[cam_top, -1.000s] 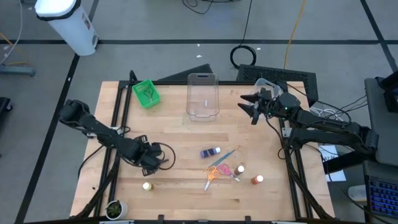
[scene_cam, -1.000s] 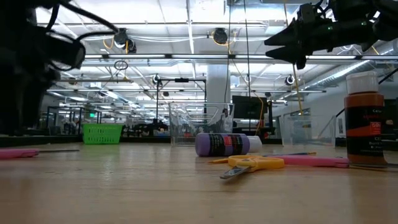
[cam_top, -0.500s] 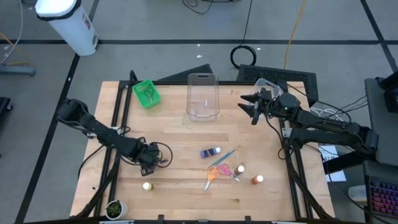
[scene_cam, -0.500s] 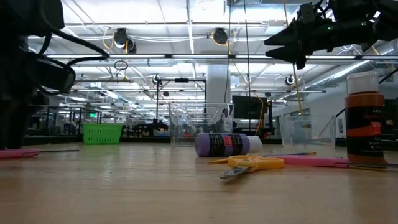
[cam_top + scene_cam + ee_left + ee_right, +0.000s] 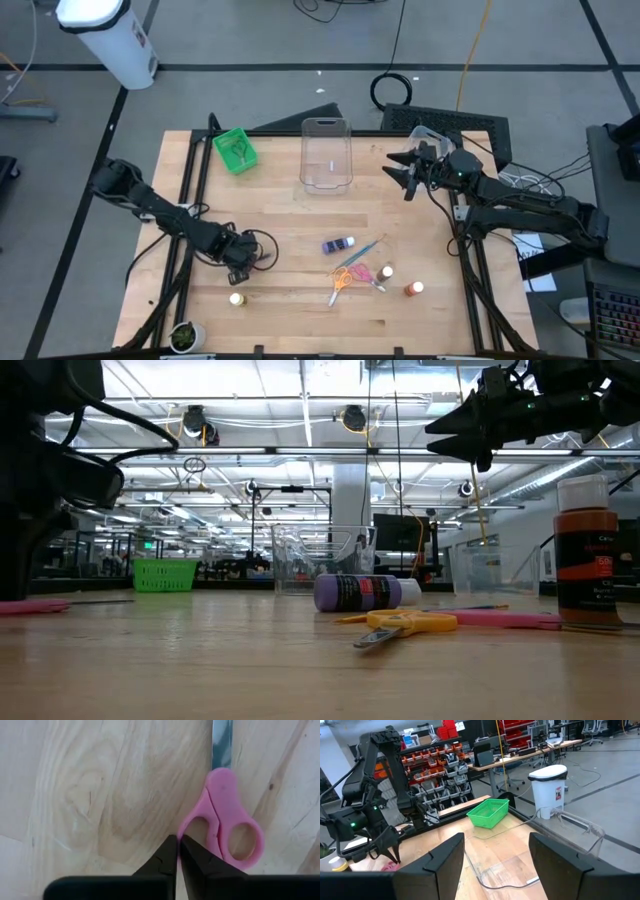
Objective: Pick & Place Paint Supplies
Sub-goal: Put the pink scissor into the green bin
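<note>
My left gripper (image 5: 175, 851) is down at the tabletop (image 5: 300, 215), left of centre and toward the near edge. Its two dark fingers are nearly closed. The pink scissors' handle loop sits between them. The tips are at the near-side loop of the pink scissors (image 5: 226, 815), which lie flat on the wood; whether the tips touch the handle I cannot tell. The scissor blade runs away from the handle, beyond my fingertips. In the low view these scissors (image 5: 30, 606) lie at the far left, flat on the table below my arm.

My right gripper (image 5: 404, 174) hangs above the table's far right corner, fingers spread, holding nothing. From its wrist I see the green bin (image 5: 489, 813) and the clear tub (image 5: 530, 865) ahead.

The other supplies are clustered right of centre, well apart from my left gripper. Purple paint bottle (image 5: 338, 244) on its side. Thin blue paintbrush (image 5: 366, 249) just beside it. Orange-handled scissors (image 5: 340, 284) and a second pink pair (image 5: 364, 275) touching or overlapping near the front. A white-capped bottle (image 5: 386, 271) and a red-orange bottle (image 5: 413, 289) stand upright beside them. A yellow bottle (image 5: 236, 299) stands alone near the front edge, close to my left gripper.

The clear tub (image 5: 325, 153) sits at the far middle, the green bin (image 5: 234, 150) at the far left.
</note>
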